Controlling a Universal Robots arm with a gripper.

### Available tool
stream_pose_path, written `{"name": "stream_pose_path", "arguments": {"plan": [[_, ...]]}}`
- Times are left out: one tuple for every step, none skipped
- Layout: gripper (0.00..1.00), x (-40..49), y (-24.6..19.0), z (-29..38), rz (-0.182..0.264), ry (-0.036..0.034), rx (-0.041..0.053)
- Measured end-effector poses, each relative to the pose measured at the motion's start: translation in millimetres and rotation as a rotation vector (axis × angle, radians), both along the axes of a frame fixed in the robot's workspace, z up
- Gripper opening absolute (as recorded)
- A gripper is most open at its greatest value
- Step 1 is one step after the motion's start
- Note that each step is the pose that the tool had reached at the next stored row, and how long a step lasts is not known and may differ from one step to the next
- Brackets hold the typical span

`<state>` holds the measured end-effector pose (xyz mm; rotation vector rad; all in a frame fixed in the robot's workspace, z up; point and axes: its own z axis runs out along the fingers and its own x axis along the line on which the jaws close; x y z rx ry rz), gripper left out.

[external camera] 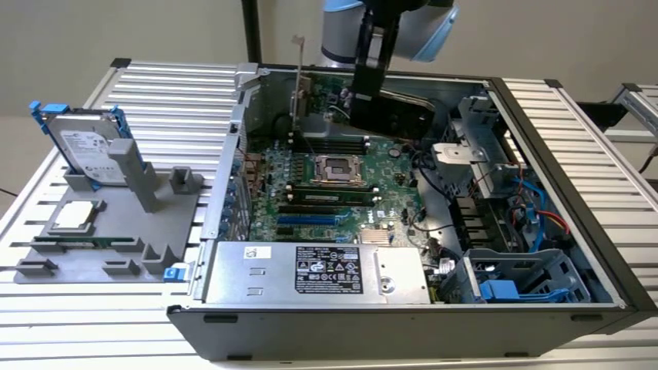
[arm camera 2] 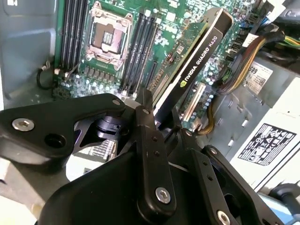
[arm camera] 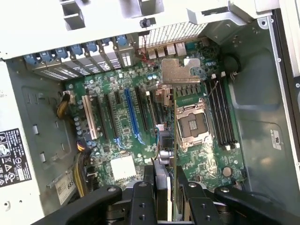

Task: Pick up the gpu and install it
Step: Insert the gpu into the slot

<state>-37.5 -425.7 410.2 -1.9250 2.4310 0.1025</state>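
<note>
The gpu (external camera: 399, 114) hangs tilted inside the open computer case (external camera: 236, 154), above the green motherboard (external camera: 386, 166), with its black cooler facing the exterior camera. My gripper (external camera: 370, 91) reaches down from above and is shut on the card's upper edge. In the second wrist view the gpu (arm camera 2: 199, 58) runs away from my gripper (arm camera 2: 164, 123) towards the slots. In the first wrist view the gpu's silver end bracket (arm camera: 180, 71) sits near the case's rear slot openings, and my gripper (arm camera: 167, 187) clamps the card edge-on.
A grey fixture (external camera: 154, 231) at the exterior view's left carries a silver hard drive with blue frame (external camera: 88, 146), a processor chip (external camera: 77, 217) and a memory stick (external camera: 88, 241). Inside the case are the processor socket (external camera: 334, 168), the power supply (external camera: 319, 270), cables and a blue drive cage (external camera: 514, 285).
</note>
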Motion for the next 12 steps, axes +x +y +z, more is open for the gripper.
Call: {"name": "stream_pose_path", "arguments": {"plan": [[0.00,0.0,0.0,0.0,0.011,0.0000,0.0000],[0.00,0.0,0.0,0.0,0.023,0.0000,-0.0001],[0.00,0.0,0.0,0.0,0.034,0.0000,0.0000],[0.00,0.0,0.0,0.0,0.044,0.0000,-0.0001],[0.00,0.0,0.0,0.0,0.055,0.0000,0.0000],[0.00,0.0,0.0,0.0,0.066,0.0000,0.0000],[0.00,0.0,0.0,0.0,0.078,0.0000,0.0000],[0.00,0.0,0.0,0.0,0.089,0.0000,-0.0001],[0.00,0.0,0.0,0.0,0.100,0.0000,0.0000],[0.00,0.0,0.0,0.0,0.110,0.0000,0.0000],[0.00,0.0,0.0,0.0,0.122,0.0000,0.0000],[0.00,0.0,0.0,0.0,0.133,0.0000,0.0000]]}}
